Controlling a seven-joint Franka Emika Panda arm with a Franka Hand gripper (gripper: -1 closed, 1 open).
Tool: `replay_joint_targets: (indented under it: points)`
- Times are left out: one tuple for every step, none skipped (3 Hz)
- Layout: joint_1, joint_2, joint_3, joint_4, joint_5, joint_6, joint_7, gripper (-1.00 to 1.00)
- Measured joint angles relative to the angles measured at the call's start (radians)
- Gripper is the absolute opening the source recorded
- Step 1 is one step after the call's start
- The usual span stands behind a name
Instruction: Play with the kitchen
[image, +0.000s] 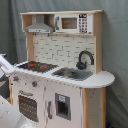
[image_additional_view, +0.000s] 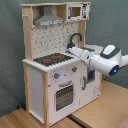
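Note:
The kitchen (image: 60, 95) is a tall toy of pale wood and white panels, in both exterior views (image_additional_view: 37, 85). It has a black stovetop (image: 35, 65) with red burners, a black faucet (image: 85, 57) over the sink (image: 72, 74), an oven door (image_additional_view: 63, 95), a grey hood (image_additional_view: 49, 20) and a small microwave (image: 72, 23). In the second exterior view the white arm (image_additional_view: 107, 60) reaches in from the right. Its gripper (image_additional_view: 70, 50) sits just above the counter at the stovetop's (image_additional_view: 52, 59) right edge, below the faucet (image_additional_view: 75, 37). In the first exterior view only a white piece of the arm (image: 4, 65) shows at the left edge.
A grey curtain (image: 115, 50) hangs behind the kitchen. The kitchen stands on a wooden surface (image_additional_view: 100, 112). The rounded counter end (image: 102, 79) juts out at the first exterior view's right.

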Motion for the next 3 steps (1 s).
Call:
replay_joint_targets:
  points:
    - [0.042,-0.003,-0.073,0.002,0.000,0.001,-0.095,1.00]
    - [0.091,-0.005,-0.153,0.003,0.001,0.001,-0.198,1.00]
    - [0.144,-0.005,-0.235,0.002,0.003,0.003,-0.304,1.00]
